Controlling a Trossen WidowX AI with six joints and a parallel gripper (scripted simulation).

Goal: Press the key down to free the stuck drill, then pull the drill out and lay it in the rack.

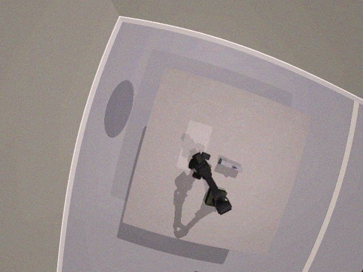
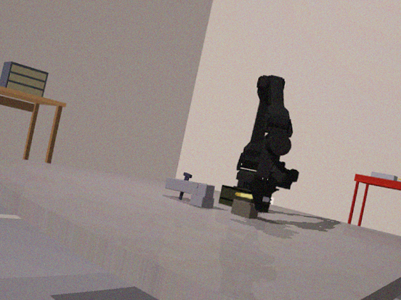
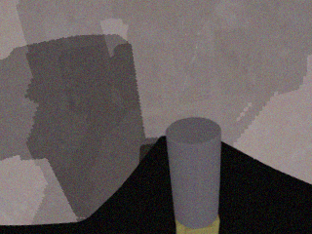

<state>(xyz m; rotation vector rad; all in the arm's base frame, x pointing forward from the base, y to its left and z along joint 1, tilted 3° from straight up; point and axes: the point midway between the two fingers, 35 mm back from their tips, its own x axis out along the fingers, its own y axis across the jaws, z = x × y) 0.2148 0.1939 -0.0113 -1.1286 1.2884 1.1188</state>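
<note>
Here we go: the pincer (image 1: 201, 164) (image 2: 261, 204) (image 3: 182, 143) is clamped on the yellow-and-grey drill (image 1: 211, 168) (image 2: 243, 195) (image 3: 193, 180), held level, likely for laying onto the brownish block (image 2: 244, 209) at six o'clock beneath.

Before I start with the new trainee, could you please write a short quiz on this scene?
1. True or false: the tool is holding nothing.
2. What colour is the table at the right of the exterior view? A) green B) red C) white
3. Fill in: the dark pin sticks up above the ____ bracket.

Key: 1. False, it is shut on a yellow-and-grey piece; 2. B; 3. grey.
</note>
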